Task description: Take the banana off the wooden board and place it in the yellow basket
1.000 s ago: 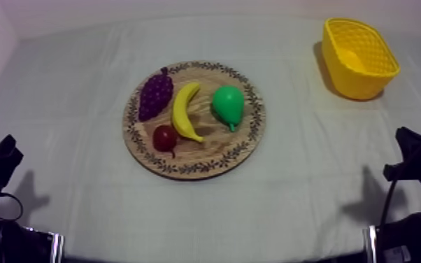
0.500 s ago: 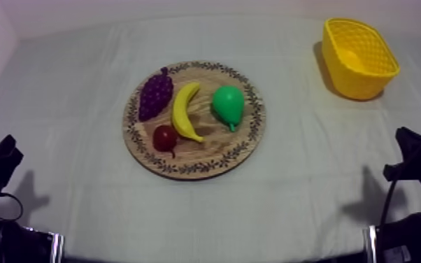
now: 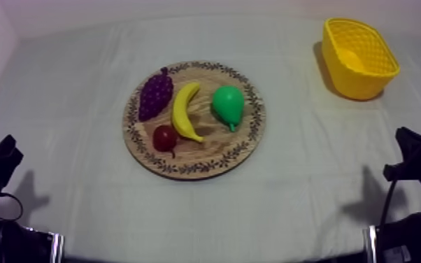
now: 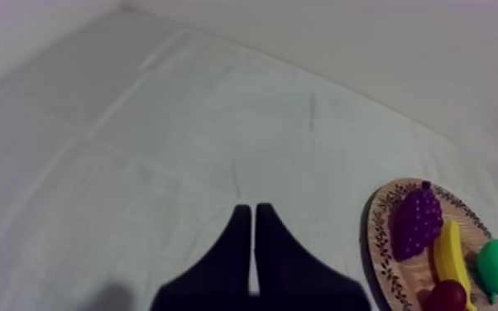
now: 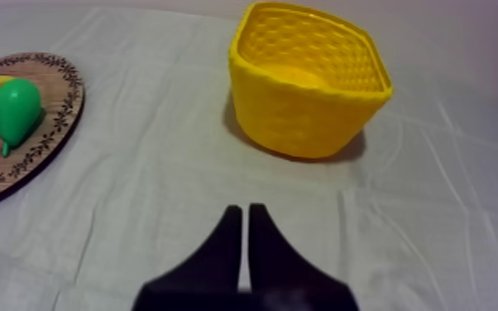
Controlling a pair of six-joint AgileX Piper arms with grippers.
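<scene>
The curved yellow toy banana (image 3: pixel 185 112) is lying near the middle of the round wooden board (image 3: pixel 254 129) with a patterned rim, its length running from the far side toward the near side. A bunch of purple toy grapes (image 3: pixel 155 94) is lying just beside it on the left arm's side, and a green toy pear (image 3: pixel 228 105) is lying just beside it on the right arm's side. A small red fruit (image 3: pixel 164 137) is sitting close against the banana's near half. The board is resting on the counter (image 3: pixel 80 77), which a grey-white cloth is covering. The yellow basket (image 3: pixel 357 82) with latticed walls is standing upright toward the far right of the counter, well apart from the board. The left tool (image 4: pixel 252 217) is hanging over bare cloth to one side of the board, its two black fingers lying together and gripping nothing. The right tool (image 5: pixel 245 217) is hanging over bare cloth in front of the basket, fingers likewise pressed together on nothing.
</scene>
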